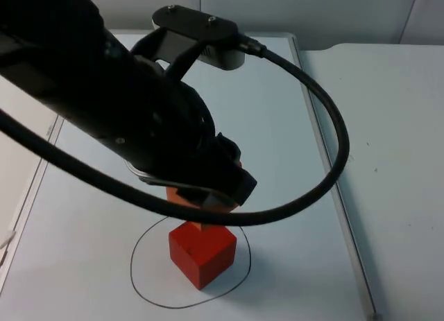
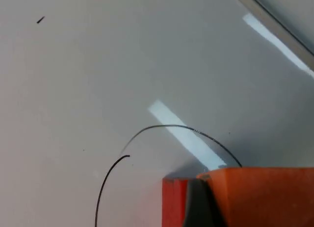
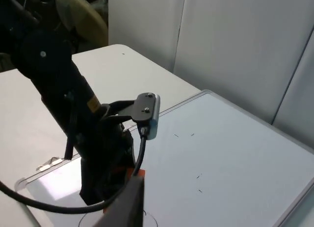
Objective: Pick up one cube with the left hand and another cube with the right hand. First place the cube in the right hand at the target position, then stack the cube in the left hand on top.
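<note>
An orange cube (image 1: 201,206), solid and matt, is being gripped by the left gripper (image 1: 208,196), which is hovering just above a red cube (image 1: 202,254) of the same kind. That red cube is sitting directly below the gripper, inside a hand-drawn black circle (image 1: 139,279) on the white table (image 1: 291,161). In the left wrist view the fingers are clenching the orange cube (image 2: 265,195) with the red cube (image 2: 172,202) showing just beyond it. The stacking step appears to be underway; next, the orange cube probably needs squaring over the red one, lowering until touching, then releasing. The right gripper is waiting well back, looking on; whether its fingers are apart I cannot tell.
</note>
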Available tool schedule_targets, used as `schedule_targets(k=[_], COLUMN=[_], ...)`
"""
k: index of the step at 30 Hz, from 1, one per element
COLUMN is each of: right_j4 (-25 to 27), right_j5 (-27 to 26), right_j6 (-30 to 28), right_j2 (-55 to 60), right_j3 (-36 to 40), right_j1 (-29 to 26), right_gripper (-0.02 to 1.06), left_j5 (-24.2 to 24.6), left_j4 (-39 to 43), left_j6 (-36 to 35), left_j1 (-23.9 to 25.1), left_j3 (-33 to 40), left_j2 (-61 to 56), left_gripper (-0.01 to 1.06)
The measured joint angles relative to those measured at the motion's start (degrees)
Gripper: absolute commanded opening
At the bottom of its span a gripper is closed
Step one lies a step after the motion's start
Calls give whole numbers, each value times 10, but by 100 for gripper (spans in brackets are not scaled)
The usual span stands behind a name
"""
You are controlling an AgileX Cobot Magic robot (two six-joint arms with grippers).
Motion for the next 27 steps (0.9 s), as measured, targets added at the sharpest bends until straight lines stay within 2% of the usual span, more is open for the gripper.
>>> schedule_targets(k=[6, 7, 10, 27], right_j4=[-1, -3, -6, -15], right_j5=[0, 0, 0, 0], right_j6=[0, 0, 0, 0], right_j2=[0, 0, 0, 0], right_j3=[0, 0, 0, 0], right_j1=[0, 0, 0, 0], right_gripper=[105, 105, 105, 105], left_j5=[-37, -58, -74, -112], left_j4=[-11, -18, -20, -30], left_j6=[1, 1, 1, 1], left_j1=[-1, -1, -1, -23], left_j3=[28, 53, 81, 70], left_j2=[0, 0, 0, 9], left_gripper=[0, 0, 0, 0])
